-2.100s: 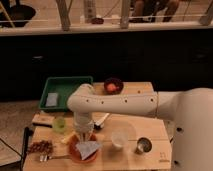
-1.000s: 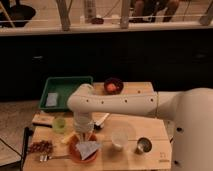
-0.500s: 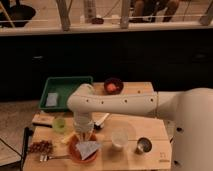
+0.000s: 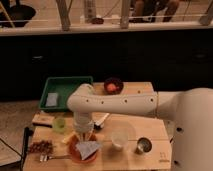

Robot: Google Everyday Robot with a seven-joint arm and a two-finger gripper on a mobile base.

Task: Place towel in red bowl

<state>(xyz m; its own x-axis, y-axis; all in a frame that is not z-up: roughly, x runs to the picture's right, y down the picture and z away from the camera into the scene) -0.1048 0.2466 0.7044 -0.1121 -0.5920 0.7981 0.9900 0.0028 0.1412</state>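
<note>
The towel (image 4: 88, 149), a pale blue-grey folded cloth, lies in the red bowl (image 4: 75, 149) at the near left of the wooden table (image 4: 150, 130). It covers only part of the bowl, and the red inside shows at the left and the rim also at the back right. My gripper (image 4: 81, 137) hangs straight down from the white arm (image 4: 115, 104) just above the bowl's back edge, close over the towel.
A clear cup (image 4: 119, 137) and a small metal cup (image 4: 143, 145) stand right of the bowl. A green cup (image 4: 59, 123), a green tray (image 4: 65, 92) holding a pale square patch (image 4: 51, 99), a dark maroon bowl (image 4: 113, 86) and brown snacks (image 4: 41, 147) are also there.
The arm and gripper have stayed still over the bowl. The towel stays in the red bowl.
</note>
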